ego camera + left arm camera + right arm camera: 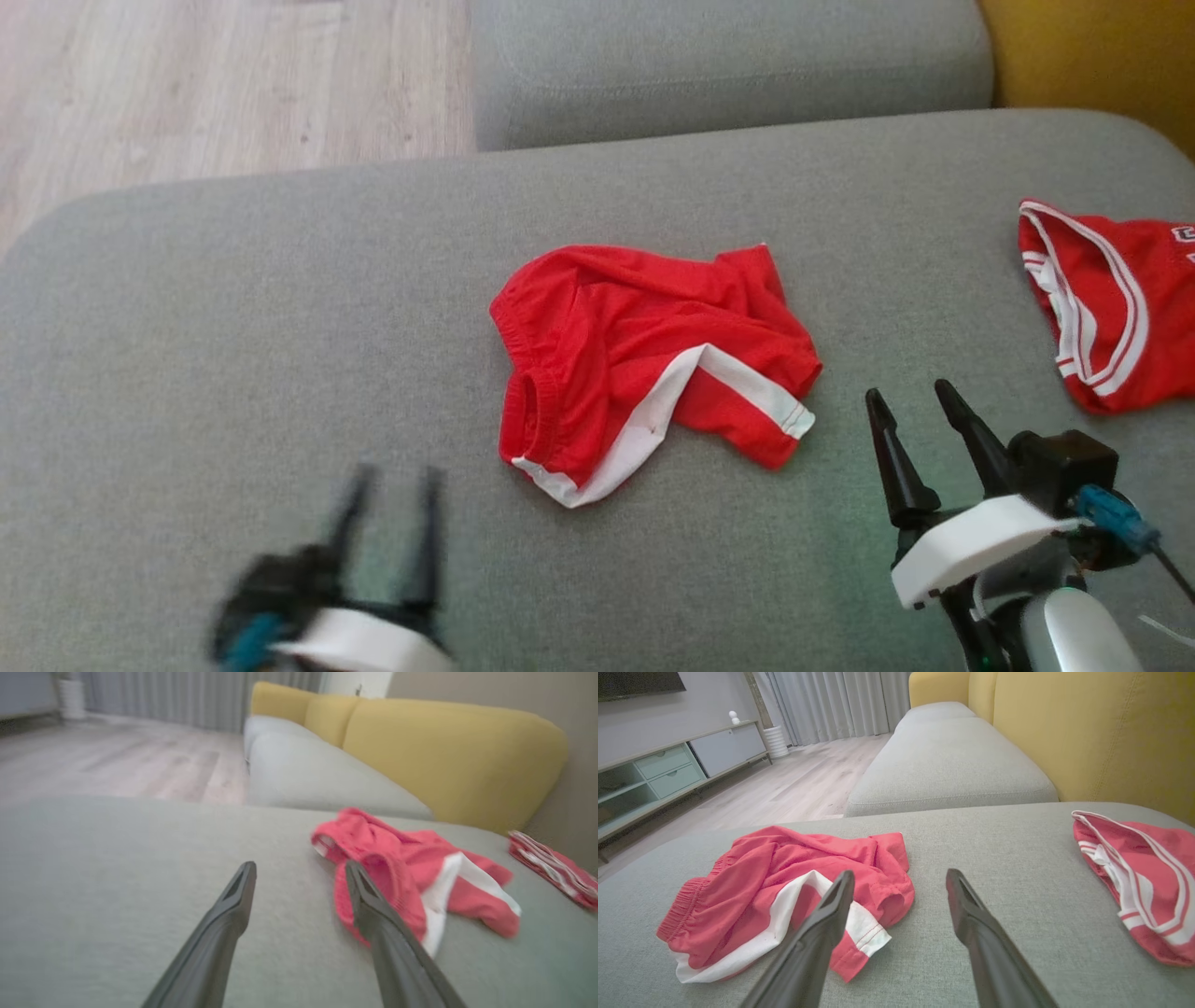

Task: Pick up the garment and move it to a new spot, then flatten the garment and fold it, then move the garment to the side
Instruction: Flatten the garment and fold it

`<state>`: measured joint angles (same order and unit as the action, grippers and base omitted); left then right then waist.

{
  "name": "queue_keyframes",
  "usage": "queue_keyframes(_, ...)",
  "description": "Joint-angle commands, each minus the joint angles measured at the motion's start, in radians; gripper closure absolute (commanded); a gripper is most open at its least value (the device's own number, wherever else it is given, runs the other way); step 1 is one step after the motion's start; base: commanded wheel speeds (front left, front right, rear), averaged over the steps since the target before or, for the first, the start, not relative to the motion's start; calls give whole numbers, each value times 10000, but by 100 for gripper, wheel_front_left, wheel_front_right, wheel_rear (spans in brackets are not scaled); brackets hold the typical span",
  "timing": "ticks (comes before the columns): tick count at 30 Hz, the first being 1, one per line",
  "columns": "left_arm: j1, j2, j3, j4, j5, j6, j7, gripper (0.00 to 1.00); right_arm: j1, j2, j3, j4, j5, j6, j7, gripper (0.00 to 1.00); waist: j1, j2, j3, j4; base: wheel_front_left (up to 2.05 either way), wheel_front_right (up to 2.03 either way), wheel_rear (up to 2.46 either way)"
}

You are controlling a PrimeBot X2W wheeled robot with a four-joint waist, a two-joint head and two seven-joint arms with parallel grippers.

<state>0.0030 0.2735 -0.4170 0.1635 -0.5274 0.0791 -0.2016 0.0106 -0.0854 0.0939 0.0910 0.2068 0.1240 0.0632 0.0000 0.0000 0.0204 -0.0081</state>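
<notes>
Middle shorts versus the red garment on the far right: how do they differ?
The middle shorts carry one broad white band; the far-right garment has thin paired white stripes. The middle shorts lie mid-cushion, wholly inside the head view; the far-right garment is cut off by that view's right edge. Both are red with white trim, crumpled, and lie on the grey cushion.

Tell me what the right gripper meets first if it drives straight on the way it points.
Most likely the bare grey sofa cushion just beside the red shorts, since the right gripper slants its open fingers down toward it. One finger might brush the shorts' white-trimmed hem; depth is unclear.
</notes>
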Motion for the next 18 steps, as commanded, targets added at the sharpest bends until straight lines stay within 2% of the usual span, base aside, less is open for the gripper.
queue_keyframes(1,-704,-123,16,-69,94,-177,142,0,-324,11,240,-358,5,67,24,0,0,0,148,16,0,0,0)
queue_keyframes(6,-1673,-885,-1137,1498,513,-817,350,0,-618,98,444,-310,26,67,-20,0,0,0,557,-92,0,0,0)
queue_keyframes(10,-2588,-1346,-1419,2869,875,-808,124,0,-871,131,597,-224,34,67,-91,0,0,0,854,-282,0,0,0)
queue_keyframes(14,-3248,-1486,-1591,3931,1091,-884,31,0,-999,139,675,-96,48,67,-162,0,0,0,1061,-524,0,0,0)
queue_keyframes(18,-3688,-1491,-1755,4748,1181,-1172,-82,0,-1069,151,629,52,85,67,-281,0,0,0,1216,-690,0,0,0)
